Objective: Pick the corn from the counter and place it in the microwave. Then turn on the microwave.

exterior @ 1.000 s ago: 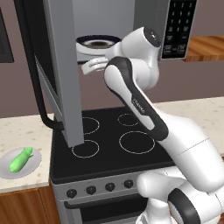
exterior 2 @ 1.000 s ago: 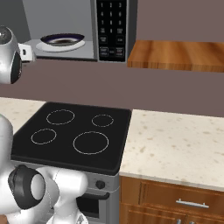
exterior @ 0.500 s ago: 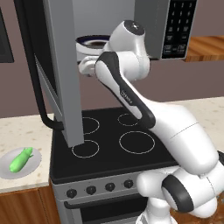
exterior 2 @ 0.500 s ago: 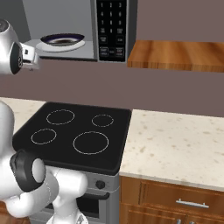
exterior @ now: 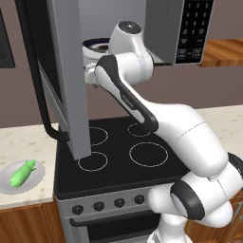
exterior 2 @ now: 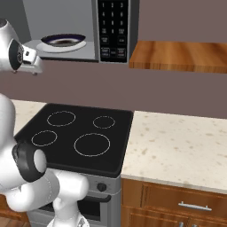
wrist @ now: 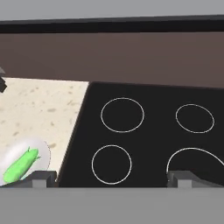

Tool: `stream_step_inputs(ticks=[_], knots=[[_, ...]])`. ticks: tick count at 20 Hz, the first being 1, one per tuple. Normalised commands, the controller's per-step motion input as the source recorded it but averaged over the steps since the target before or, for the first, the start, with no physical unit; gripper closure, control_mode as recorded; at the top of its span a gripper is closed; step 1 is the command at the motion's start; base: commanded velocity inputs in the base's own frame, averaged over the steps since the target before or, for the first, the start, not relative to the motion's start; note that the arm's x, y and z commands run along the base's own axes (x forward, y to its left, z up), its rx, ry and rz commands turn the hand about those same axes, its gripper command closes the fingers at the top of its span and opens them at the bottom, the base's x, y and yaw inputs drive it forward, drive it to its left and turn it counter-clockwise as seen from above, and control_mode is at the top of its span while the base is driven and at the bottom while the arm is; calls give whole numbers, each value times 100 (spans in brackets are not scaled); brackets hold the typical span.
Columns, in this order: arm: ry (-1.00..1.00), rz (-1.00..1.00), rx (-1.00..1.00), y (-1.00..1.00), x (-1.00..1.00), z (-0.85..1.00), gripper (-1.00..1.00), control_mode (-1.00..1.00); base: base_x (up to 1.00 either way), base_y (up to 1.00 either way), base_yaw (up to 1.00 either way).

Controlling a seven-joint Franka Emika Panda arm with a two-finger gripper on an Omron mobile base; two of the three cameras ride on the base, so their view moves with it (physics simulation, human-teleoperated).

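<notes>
corn: green cob lying on a small white plate, on the table left of the stove, near the table's front edge; in the hand view it sits at the lower left corner, on the plate beside the stove's left edge.
claw: open; the 2 fingertips stand wide apart with nothing between them, high over the front of the stove, looking down at the 4 rings.
arm: rises from the lower right of the left base view and bends up to the microwave; the wrist is in front of the microwave's opening, though the hand itself is partly hidden behind the door, so its exact pose is hard to tell.
microwave: mounted above the stove, door swung wide open to the left; keypad on its right side.
inside microwave: a dark bowl on a pale turntable plate.
table, right side: beige speckled stone right of the stove, with a wooden shelf on the wall above it.
</notes>
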Motion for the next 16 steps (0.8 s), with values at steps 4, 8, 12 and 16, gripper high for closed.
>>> stream_step_inputs(ticks=[4,8,12,16], knots=[[8,-2,-6,-2,13,-25,-100,-100,0,0,0],[10,0,-6,-3,11,-26,-100,-100,0,0,0],[9,0,-6,-6,3,-24,-100,-100,0,0,0],[10,0,-5,-9,5,-23,-100,-100,0,0,0]])
